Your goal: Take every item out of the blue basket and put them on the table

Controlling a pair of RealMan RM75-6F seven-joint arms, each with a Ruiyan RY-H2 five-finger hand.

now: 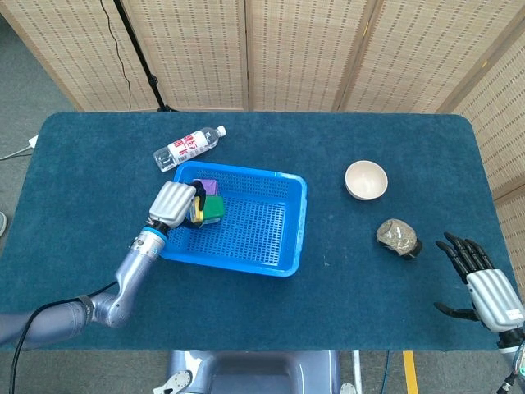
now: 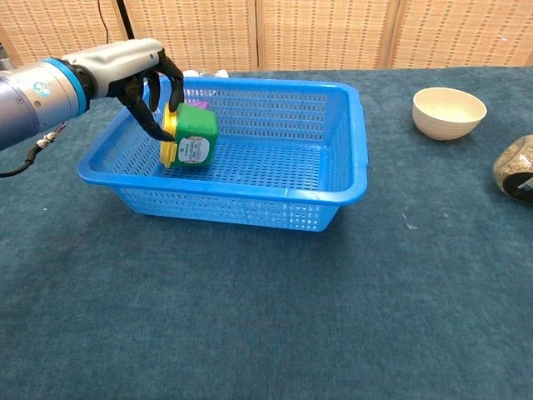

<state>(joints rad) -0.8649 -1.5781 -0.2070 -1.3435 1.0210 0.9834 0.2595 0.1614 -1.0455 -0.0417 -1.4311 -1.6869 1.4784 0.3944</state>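
Note:
The blue basket point(image 1: 297, 223) sits left of the table's middle, and the chest view shows its front wall point(image 2: 250, 208). My left hand point(image 1: 174, 203) reaches into the basket's left end and grips a green container with a yellow lid point(image 1: 212, 209). From the chest view, that left hand point(image 2: 137, 71) wraps its fingers over the green container point(image 2: 193, 137), which is tilted and raised off the basket floor. A purple item point(image 1: 208, 187) lies just behind it, mostly hidden in the chest view point(image 2: 198, 106). My right hand point(image 1: 484, 283) hovers at the table's near right corner, fingers spread, holding nothing.
A plastic bottle point(image 1: 189, 147) lies on the table behind the basket's left corner. A white bowl point(image 1: 366, 180) stands to the right, also in the chest view point(image 2: 449, 112). A grey pouch point(image 1: 399, 237) lies near the right hand.

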